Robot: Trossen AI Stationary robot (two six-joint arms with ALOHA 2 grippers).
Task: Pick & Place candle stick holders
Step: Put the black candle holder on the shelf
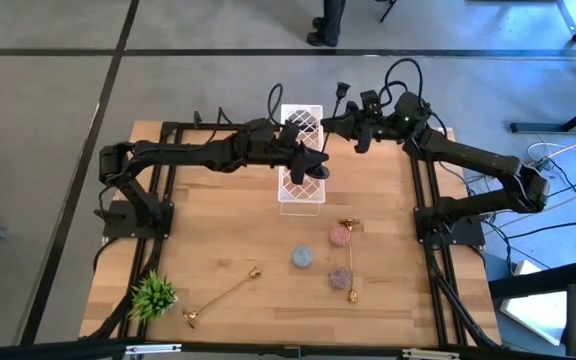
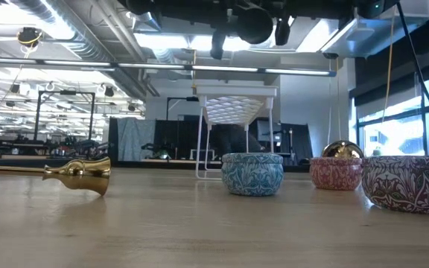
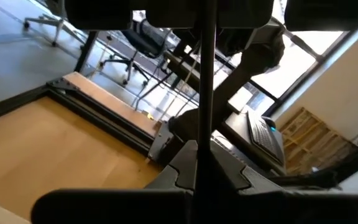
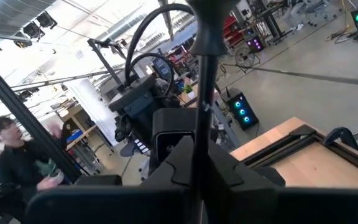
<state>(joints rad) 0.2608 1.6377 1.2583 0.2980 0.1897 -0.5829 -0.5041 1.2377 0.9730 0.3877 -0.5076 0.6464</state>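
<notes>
Two gold candle stick holders lie on their sides on the counter, not yet dealt with. One [image 1: 223, 294] slants toward the near left corner, just beside a small green plant tuft [image 1: 153, 293]. The other [image 1: 350, 260] lies right of centre toward the near edge, just to the right of three small patterned tins: a pink tin [image 1: 340, 235], a blue tin [image 1: 301, 258] and a purple tin [image 1: 341, 277]. It looks to touch at least the pink one.

The black candle stick holder [image 4: 202, 74] is up in the air near the middle of the far edge. Its thin stem runs straight across both wrist views, with its wider end showing in the right wrist view. Both arms reach in to that spot. The left gripper [image 1: 313, 165] hangs over the white wire basket [image 1: 301, 195], and the right gripper [image 1: 356, 135] sits just beside it, toward the far right.

I cannot tell whether either gripper is clamped on the stem or standing apart from it. My guess is that they meet there either to pass the stem from one arm to the other or to steady it. A long thin piece would swing easily if gripped at one point. The basket stands on tall legs, so anything going into it has to be carried high and lowered in from above. That would explain why the arms are raised and why the low view catches only their undersides.
</notes>
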